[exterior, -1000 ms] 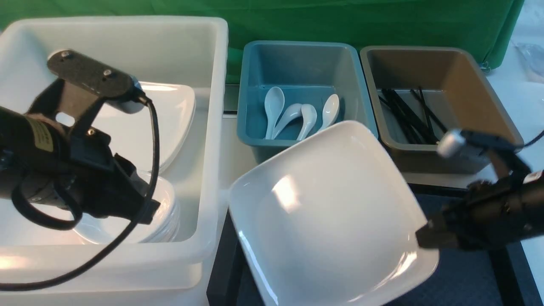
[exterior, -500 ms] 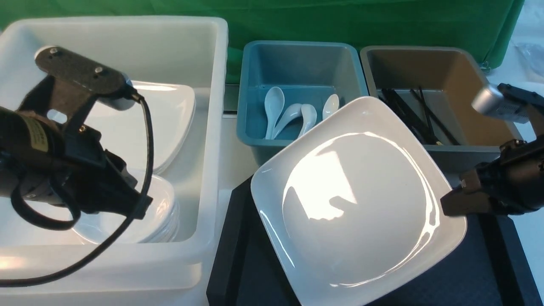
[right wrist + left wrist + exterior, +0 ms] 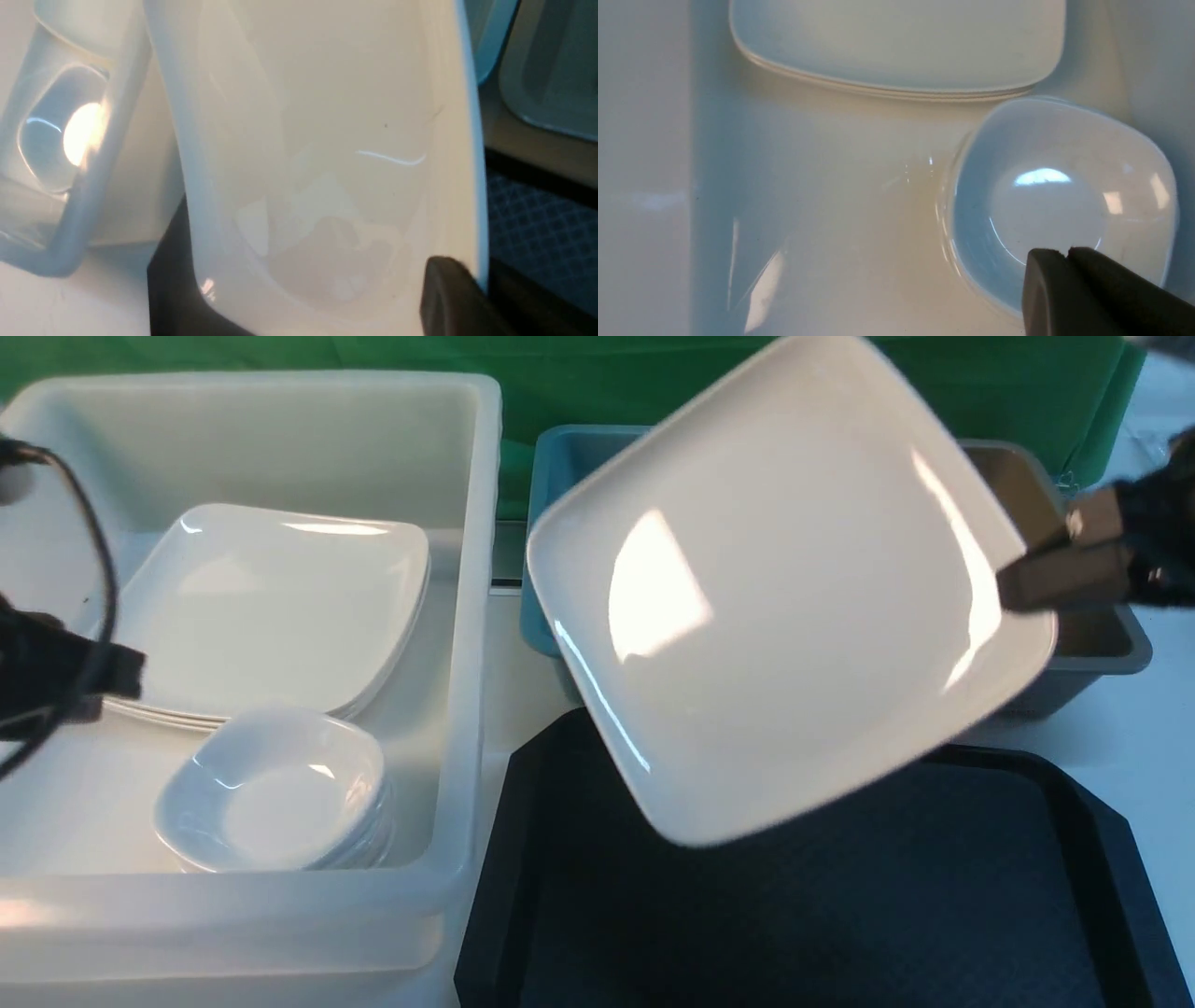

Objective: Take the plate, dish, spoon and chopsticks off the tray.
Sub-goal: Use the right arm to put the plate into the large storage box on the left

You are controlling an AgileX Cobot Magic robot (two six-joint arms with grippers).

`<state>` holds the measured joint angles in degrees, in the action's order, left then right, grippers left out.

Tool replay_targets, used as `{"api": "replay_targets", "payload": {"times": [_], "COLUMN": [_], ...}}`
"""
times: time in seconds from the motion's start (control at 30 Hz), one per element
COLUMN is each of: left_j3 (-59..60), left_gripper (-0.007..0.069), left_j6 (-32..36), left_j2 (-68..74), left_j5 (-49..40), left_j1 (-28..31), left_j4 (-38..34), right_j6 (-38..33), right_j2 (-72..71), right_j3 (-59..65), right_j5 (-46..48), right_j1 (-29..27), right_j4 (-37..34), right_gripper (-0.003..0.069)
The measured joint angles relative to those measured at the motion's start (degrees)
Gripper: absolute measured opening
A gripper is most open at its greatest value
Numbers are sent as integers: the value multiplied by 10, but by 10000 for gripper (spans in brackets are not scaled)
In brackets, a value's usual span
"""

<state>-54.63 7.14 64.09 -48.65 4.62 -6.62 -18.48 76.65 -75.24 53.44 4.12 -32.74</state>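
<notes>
Your right fingers [image 3: 455, 291] are closed on the rim of the large white plate [image 3: 784, 597], pinching it near one corner, one finger on each face, probably because a shallow upturned edge gives them something thin to bite. The plate hangs tilted in the air above the tray [image 3: 794, 905], partly hiding the blue tub [image 3: 544, 607] and the brown tub [image 3: 1102, 649]; held from one side, it could swivel or slip if you hurry. Your left fingers [image 3: 1057, 280] are shut with nothing between them, over the white tub [image 3: 467, 644], where similar plates [image 3: 271, 607] lie stacked beside nested dishes [image 3: 280, 793]. Keeping like with like suggests this plate belongs on that stack, so you would carry it over the tub wall and lower it flat, with the left arm out of its way. No dish, spoon or chopsticks show on the visible part of the tray.
</notes>
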Motion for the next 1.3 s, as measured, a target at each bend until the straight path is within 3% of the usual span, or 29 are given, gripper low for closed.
{"api": "replay_targets", "payload": {"times": [0.27,0.33,0.5,0.83,1.3], "left_j3": [0,0,0,0,0], "left_gripper": [13,13,13,13,13], "left_j6": [21,21,21,7,6], "left_j2": [0,0,0,-2,-14], "left_j5": [21,21,25,72,95], "left_j1": [35,35,35,35,35], "left_j4": [-43,-51,-69,-82,-73], "right_j6": [28,25,26,68,144], "right_j2": [55,87,143,272,429], "right_j3": [-83,-97,-111,-196,-286], "right_j5": [-28,-55,-143,-343,-436], "right_j1": [1,16,81,238,342], "right_j4": [-86,-146,-197,-215,-221], "right_gripper": [55,55,55,55,55]}}
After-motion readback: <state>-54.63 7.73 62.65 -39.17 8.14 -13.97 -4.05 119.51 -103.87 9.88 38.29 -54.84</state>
